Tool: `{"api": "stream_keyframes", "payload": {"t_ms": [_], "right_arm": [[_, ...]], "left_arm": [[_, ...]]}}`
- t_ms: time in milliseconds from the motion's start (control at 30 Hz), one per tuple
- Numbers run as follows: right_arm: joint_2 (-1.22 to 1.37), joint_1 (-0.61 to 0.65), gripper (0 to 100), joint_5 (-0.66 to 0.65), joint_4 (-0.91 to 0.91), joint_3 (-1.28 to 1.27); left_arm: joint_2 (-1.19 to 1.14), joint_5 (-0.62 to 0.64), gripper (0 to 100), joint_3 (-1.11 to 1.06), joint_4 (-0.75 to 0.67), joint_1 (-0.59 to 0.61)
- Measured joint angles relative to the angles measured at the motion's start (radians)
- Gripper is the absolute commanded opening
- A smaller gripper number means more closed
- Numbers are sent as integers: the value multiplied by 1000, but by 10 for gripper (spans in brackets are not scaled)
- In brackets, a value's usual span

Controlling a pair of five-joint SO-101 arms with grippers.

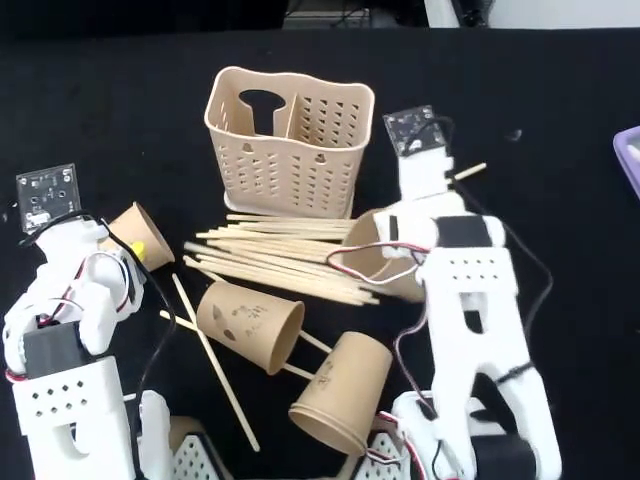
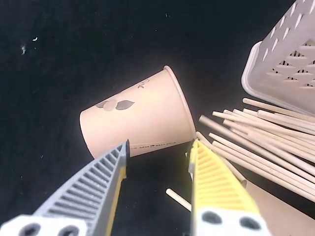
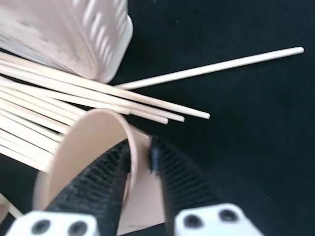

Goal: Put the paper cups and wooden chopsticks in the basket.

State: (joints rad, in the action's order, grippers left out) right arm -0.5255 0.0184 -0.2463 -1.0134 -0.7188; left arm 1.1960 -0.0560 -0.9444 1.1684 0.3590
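Observation:
The beige perforated basket (image 1: 290,140) stands upright at the back centre. In front of it lies a pile of wooden chopsticks (image 1: 280,255). My left gripper (image 2: 160,147) is open, its fingers near a paper cup (image 2: 138,118) that lies on its side; this cup (image 1: 140,232) is at the left beside the left gripper (image 1: 125,250). My right gripper (image 3: 140,147) is shut on the rim of another paper cup (image 3: 83,152), which sits at the right end of the pile (image 1: 362,235). Two more cups (image 1: 250,325) (image 1: 340,395) lie in front.
One chopstick (image 3: 211,69) lies apart on the black cloth beside the basket's corner (image 3: 74,34). Loose sticks (image 1: 215,350) cross under the front cups. A purple object (image 1: 630,155) pokes in at the right edge. Dark open cloth lies behind the basket.

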Motion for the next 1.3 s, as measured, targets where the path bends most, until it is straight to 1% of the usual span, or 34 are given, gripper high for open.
{"api": "stream_keyframes", "payload": {"t_ms": [133,267,333,467,533,667,767,867,1067,1300], "right_arm": [[-66,-41,10,-92,-25,0],[-138,-109,10,-106,-71,68],[-178,-118,10,-95,-124,135],[-227,-115,10,2,-245,344],[-233,-89,10,64,-279,479],[-219,40,10,213,-269,715],[-123,109,10,284,-216,835],[20,127,10,316,-172,901],[295,132,10,325,-164,970],[442,153,12,325,-164,971]], "left_arm": [[0,0,212,0,0,0],[0,0,212,0,0,0],[0,0,212,0,0,0],[0,0,212,0,0,0],[0,0,212,0,0,0],[0,0,212,0,0,0],[0,0,212,0,0,0],[0,0,212,0,0,0],[0,0,212,-18,0,0],[0,0,212,-20,0,0]]}}
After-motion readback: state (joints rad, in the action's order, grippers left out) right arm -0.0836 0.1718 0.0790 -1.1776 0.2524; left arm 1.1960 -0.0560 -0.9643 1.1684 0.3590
